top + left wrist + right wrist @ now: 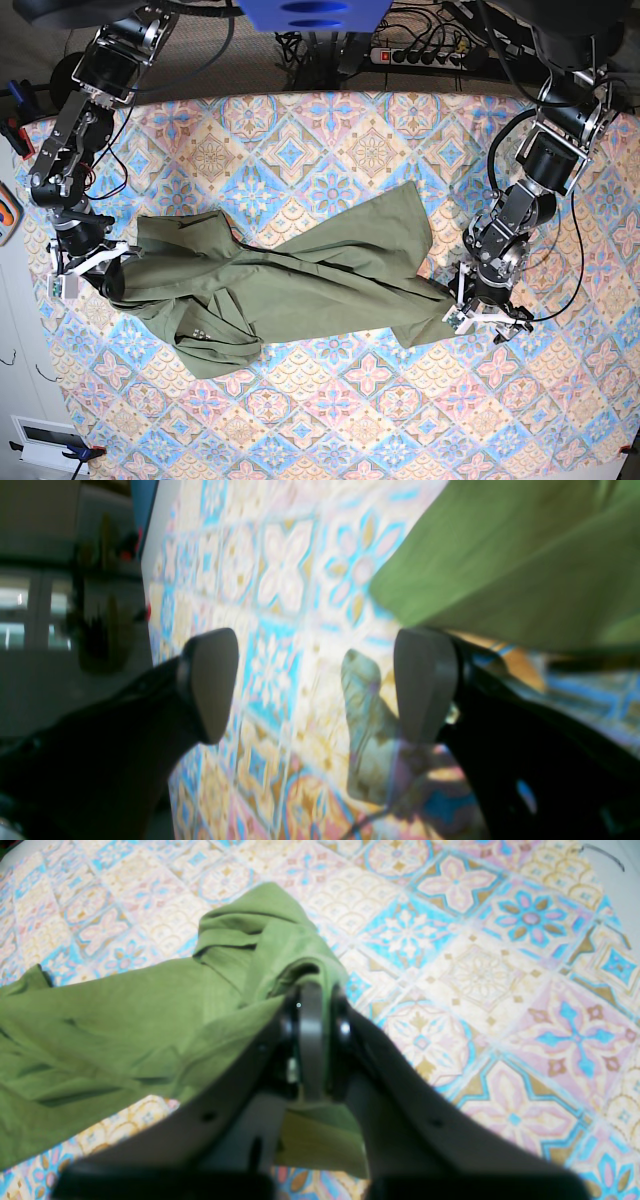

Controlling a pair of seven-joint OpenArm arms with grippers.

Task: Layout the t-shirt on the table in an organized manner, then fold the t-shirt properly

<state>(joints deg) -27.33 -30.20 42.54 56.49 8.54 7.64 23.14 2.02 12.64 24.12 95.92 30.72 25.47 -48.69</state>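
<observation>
Olive-green wrinkly cotton t-shirt (290, 285) lies crumpled and stretched crosswise over the middle of the counter (380, 420), a big top in pastel pink, blue and cream diamond tiles; nearest fold sits toward the front-left, bunched end near the left edge, one corner reaching toward the right edge, a flap pointing to the back. Right gripper (311, 1005), near the left edge in the base view: jaws pressed together, pinching a bunched fold of the shirt. Left gripper (320, 680), toward the right edge: jaws spread wide, nothing between them, just beside the shirt's corner; contact unclear. Dark cables (430, 45) run behind the back edge.
</observation>
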